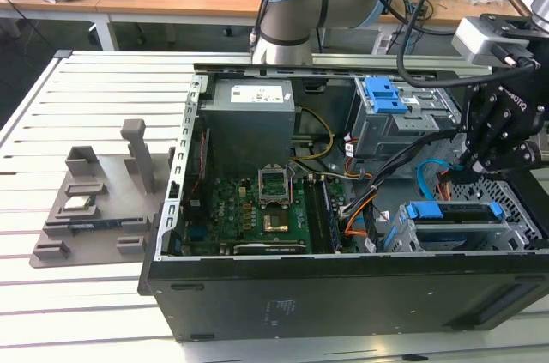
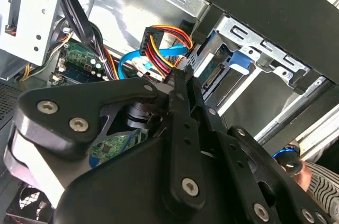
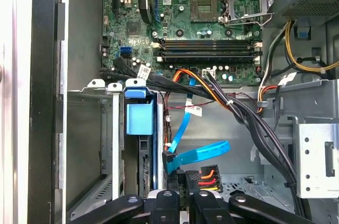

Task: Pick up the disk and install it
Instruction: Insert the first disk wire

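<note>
The disk (image 1: 453, 212) stands on edge in the grey drive cage (image 1: 515, 208) at the front of the open computer case, on the exterior view's right, with its blue carrier tab on top. In both wrist views it sits in that cage, as the disk (image 3: 143, 160) and the disk (image 2: 218, 71). My gripper (image 1: 473, 160) hangs just behind the cage, apart from the disk. Its fingers (image 2: 183, 97) are pressed together with nothing visible between them. The gripper (image 3: 180, 203) is right by a black plug with red, orange and yellow wires (image 3: 207, 175) and a blue flat cable (image 3: 198, 154).
A second grey cage with a blue latch panel (image 1: 383, 95) stands further back. The motherboard (image 1: 257, 204) and power supply (image 1: 253, 105) fill the case's left. Black cable bundles (image 3: 249, 121) run beside the gripper. A grey fixture (image 1: 94, 204) holding a small silver chip (image 1: 79, 202) lies left of the case.
</note>
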Tool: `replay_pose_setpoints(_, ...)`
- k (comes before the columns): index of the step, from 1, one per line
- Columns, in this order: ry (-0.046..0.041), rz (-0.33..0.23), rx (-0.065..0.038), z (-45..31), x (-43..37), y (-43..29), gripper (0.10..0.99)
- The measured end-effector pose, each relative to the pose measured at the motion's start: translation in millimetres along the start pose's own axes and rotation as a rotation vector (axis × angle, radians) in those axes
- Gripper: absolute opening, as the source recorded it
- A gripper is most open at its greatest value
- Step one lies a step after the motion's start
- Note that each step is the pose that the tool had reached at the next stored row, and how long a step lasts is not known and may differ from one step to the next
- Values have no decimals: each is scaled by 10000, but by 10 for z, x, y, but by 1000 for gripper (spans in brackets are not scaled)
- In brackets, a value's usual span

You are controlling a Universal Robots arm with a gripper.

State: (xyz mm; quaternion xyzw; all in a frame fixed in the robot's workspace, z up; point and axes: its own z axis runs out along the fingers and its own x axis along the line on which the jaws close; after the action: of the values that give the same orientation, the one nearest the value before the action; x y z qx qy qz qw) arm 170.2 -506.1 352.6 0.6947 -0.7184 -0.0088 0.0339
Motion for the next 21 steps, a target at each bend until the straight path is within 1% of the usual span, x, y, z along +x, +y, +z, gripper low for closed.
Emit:
replay_pose_setpoints(2, -4, -1, 0, 3, 8, -1, 169)
replay_pose_setpoints(3, 0, -1, 0, 1, 27, -1, 169)
replay_pose_setpoints(5, 0, 0, 0, 3, 91, -3, 169)
replay_pose_setpoints(8, 1, 0, 1, 8, 235, -8, 169)
replay_pose_setpoints(10, -1, -1, 0, 11, 270, -10, 169)
replay_pose_setpoints(11, -2, -1, 0, 18, 272, -20, 169)
replay_pose_setpoints(12, -1, -1, -1, 32, 270, -64, 169)
replay_pose_setpoints(13, 0, -4, -1, 43, 269, -81, 169)
replay_pose_setpoints(16, 2, -10, -1, 93, 267, -86, 169)
replay_pose_setpoints(21, 1, -9, -1, 109, 267, -87, 169)
